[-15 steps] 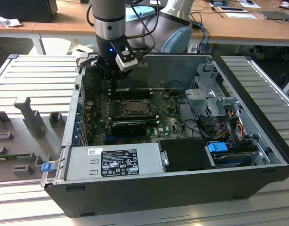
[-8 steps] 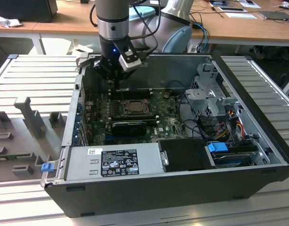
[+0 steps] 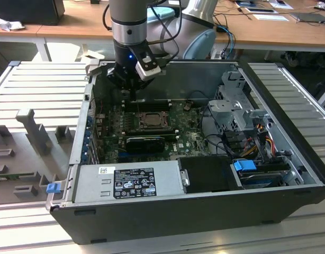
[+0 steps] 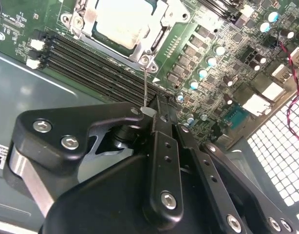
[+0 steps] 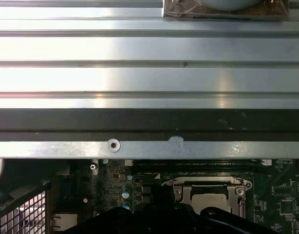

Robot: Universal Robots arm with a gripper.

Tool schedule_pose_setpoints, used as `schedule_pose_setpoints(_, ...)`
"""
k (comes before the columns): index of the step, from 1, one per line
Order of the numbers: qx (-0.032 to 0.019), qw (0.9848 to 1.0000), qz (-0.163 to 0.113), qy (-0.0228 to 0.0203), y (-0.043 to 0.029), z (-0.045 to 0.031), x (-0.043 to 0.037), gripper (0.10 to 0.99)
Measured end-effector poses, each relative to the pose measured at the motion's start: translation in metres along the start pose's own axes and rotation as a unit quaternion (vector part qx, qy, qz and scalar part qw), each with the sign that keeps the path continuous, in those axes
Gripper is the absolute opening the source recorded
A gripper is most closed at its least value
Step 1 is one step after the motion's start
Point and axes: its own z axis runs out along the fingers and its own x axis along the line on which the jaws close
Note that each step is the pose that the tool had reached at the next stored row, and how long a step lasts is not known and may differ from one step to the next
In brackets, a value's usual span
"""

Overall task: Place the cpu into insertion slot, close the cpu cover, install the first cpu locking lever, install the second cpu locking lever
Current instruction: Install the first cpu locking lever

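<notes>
My fingers point(image 4: 157, 114) meet by a thin wire locking lever point(image 4: 146, 90) beside the socket; whether they pinch it is unclear. The cpu point(image 4: 121, 22) sits in its slot under the closed cpu cover point(image 4: 154, 44), inside the open computer case point(image 3: 205, 211).

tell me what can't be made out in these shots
- Tool grip: in the second wrist view its fingertips meet by a thin wire lever; whether they pinch it is unclear.
- Cpu: cut off by the frame edge there.
- Cpu cover: the tool's dark body hides part of it in the first wrist view.
</notes>
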Motion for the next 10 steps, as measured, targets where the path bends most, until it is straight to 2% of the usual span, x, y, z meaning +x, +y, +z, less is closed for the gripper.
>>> schedule_pose_setpoints(10,0.0000,1.0000,0.000,0.0000,0.0000,0.0002,-0.0070,0.106)
